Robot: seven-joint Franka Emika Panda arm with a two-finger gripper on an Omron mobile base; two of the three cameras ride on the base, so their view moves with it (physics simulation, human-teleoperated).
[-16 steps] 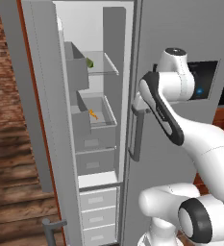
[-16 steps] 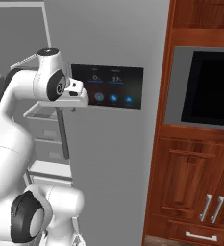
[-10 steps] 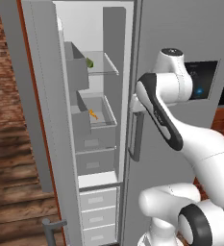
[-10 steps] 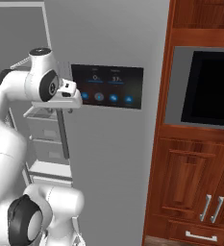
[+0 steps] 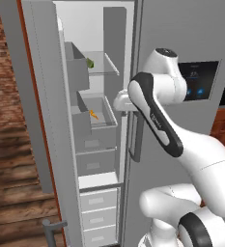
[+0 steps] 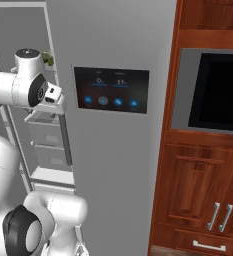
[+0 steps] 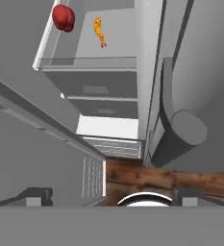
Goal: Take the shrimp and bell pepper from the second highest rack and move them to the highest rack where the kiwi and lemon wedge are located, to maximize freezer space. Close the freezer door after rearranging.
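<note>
Grey freezer door [image 5: 34, 96] stands swung open at left in left base view, white interior of freezer [image 5: 97, 144] exposed. Highest rack [image 5: 104, 71], thin pale shelf, carries a small green item [image 5: 90, 62] at its left end. Just below, second highest rack [image 5: 102, 118], grey bin w/ raised sides, holds the shrimp [image 5: 93, 115], tiny orange curl near bin's middle. Drawers below that. White arm bends across the fridge's right door, wrist at height of the bin, just right of the opening; gripper itself too hidden to read here.

Right base view: arm's wrist sits left of black touch panel [image 6: 111, 90] on the other door; wooden cabinets [image 6: 203, 190] and a dark oven window [image 6: 219, 92] at right. Green item [image 6: 48, 58] peeks beside arm's top joint.

Hand view: looks down along freezer front. Shrimp [image 7: 100, 31] lies in the grey bin [image 7: 84, 62], red bell pepper [image 7: 63, 17] left of it, apart, not touching. Gripper [image 7: 108, 196] tips sit at far sides of the bottom edge, jaws wide, nothing between them. Bar handle [image 7: 178, 134] of right door close on right; wood floor [image 7: 171, 178] below.
</note>
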